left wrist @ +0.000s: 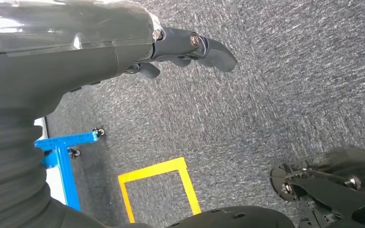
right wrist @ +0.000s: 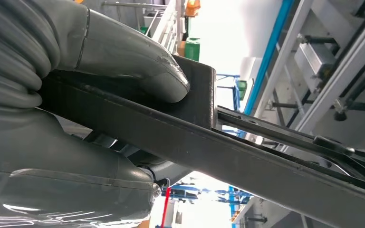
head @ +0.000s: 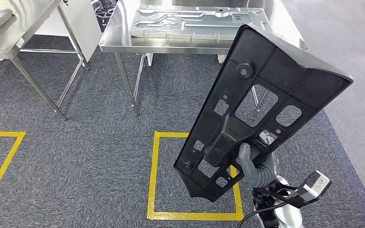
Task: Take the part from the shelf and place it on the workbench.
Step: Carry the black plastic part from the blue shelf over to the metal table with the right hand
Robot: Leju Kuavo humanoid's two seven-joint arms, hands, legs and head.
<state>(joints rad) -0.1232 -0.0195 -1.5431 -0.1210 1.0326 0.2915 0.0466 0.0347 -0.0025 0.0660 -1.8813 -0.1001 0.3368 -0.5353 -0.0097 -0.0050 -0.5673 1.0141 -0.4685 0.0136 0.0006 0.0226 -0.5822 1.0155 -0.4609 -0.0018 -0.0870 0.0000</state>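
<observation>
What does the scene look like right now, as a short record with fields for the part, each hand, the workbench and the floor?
part: flat black plastic panel with cut-outs, held up tilted, off the workbench
right hand: right hand grips the panel near its lower end, thumb pressed on it
left hand: left hand holds nothing, hanging over grey carpet
workbench: stainless steel table ahead, with a grey stamped metal sheet lying on it
floor: yellow tape square on the carpet, under the panel

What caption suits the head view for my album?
Right hand holds a black part upright over the yellow floor square, facing the steel workbench.
</observation>
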